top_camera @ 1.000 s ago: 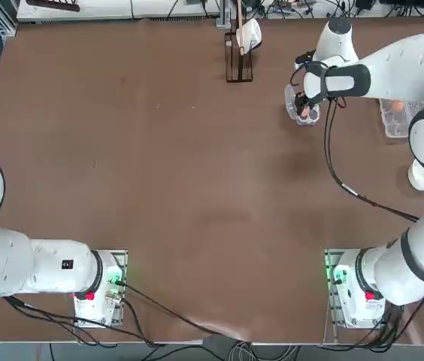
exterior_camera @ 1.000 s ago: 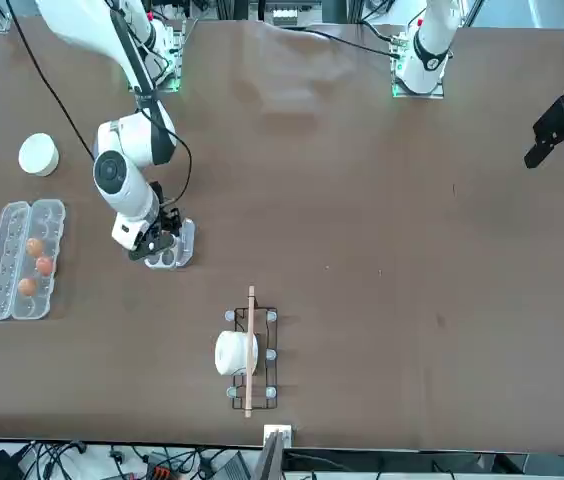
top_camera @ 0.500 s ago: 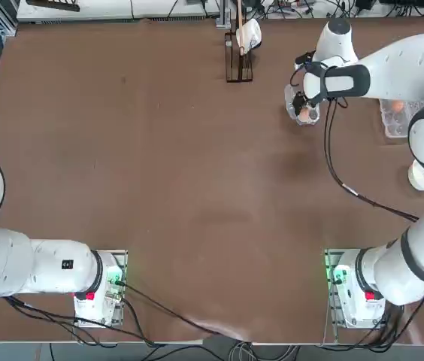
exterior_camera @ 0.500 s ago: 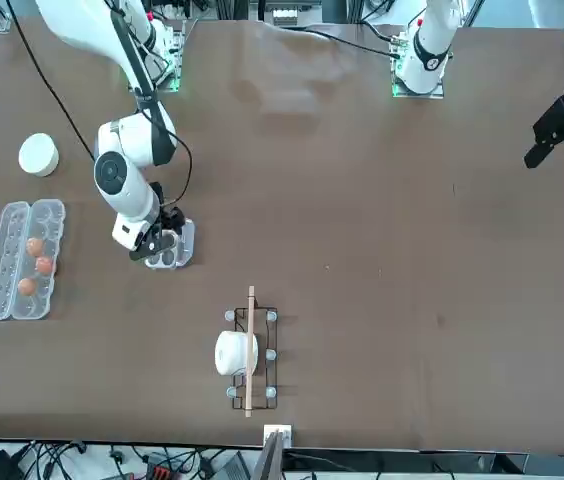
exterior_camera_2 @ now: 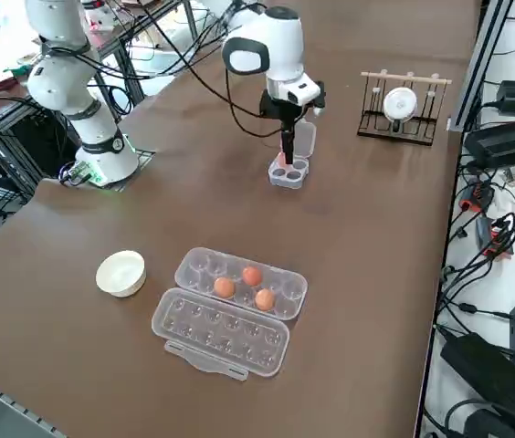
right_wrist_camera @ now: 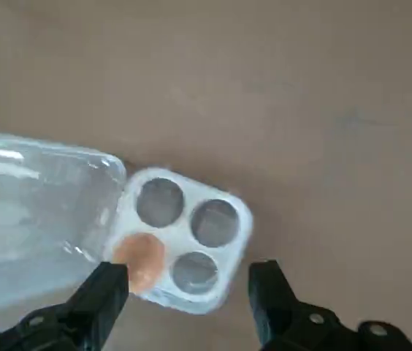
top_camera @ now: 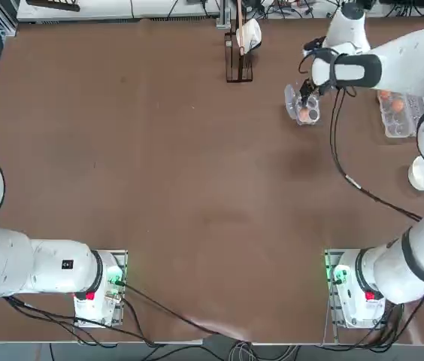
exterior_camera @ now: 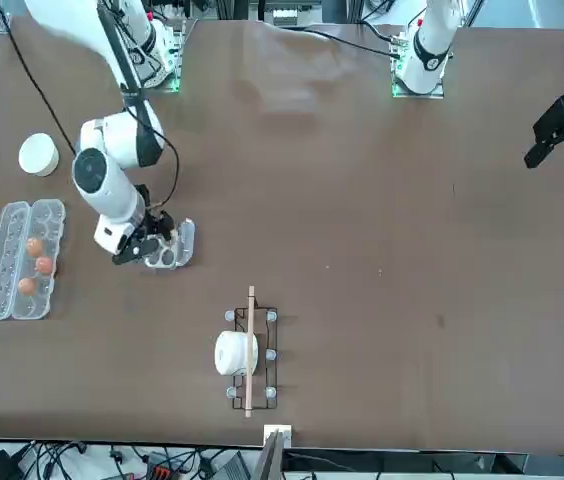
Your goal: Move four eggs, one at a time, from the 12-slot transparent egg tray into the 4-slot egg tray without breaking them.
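Right gripper [right_wrist_camera: 188, 296]: fingers spread wide, holding nothing, poised above the 4-slot egg tray [top_camera: 304, 106] at the far right of the table. One egg [right_wrist_camera: 139, 256] sits in a cup there; three cups bare. Remaining eggs [exterior_camera_2: 240, 284]: three, in the 12-slot transparent egg tray [exterior_camera_2: 232, 308], well apart to the gripper's right at the table edge, long axis running near to far. Next pick likely lies rightward.

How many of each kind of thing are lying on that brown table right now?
Orange-brown eggs: 4, three in the long clear tray, one in the small four-cup tray
Egg trays: 2
White bowl: 1
Wire rack: 1
Total: 8
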